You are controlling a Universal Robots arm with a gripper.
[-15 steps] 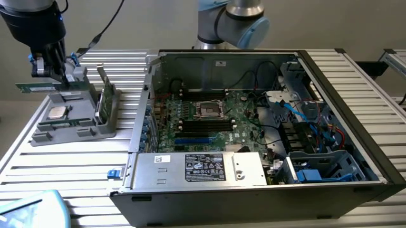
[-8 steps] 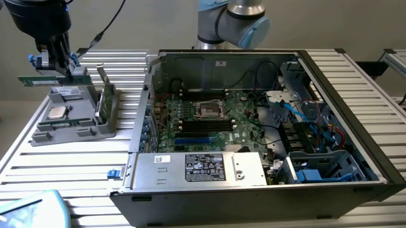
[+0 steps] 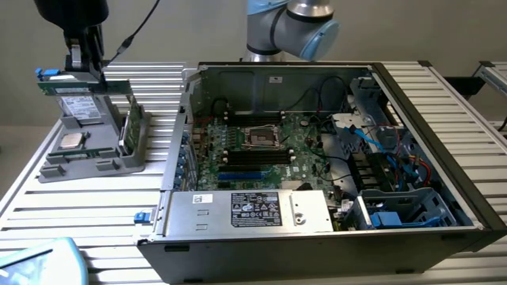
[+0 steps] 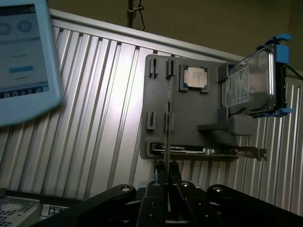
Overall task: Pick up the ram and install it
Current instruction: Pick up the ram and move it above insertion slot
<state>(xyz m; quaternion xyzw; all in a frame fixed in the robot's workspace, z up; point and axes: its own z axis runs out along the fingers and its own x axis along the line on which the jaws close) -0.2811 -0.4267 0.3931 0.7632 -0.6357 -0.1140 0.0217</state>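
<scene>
Green ram stick [image 3: 132, 126] [image 4: 168, 104] standing on edge in a slot of the grey holder [image 3: 95, 161] [image 4: 208, 113], just beside the silver chip [image 3: 73, 141] [image 4: 194, 78], on the exterior view's near side of it. Over the holder's end by the hard drive [image 3: 79, 108] [image 4: 248, 85], the gripper [image 3: 94, 74] [image 4: 165, 177], fingers pinched narrow, on another green ram stick. Open computer case [image 3: 230, 80] beside the holder.

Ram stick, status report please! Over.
Gripper shut, holding ram, above the gray holder. Ram picked up. Nothing in the way.
</scene>
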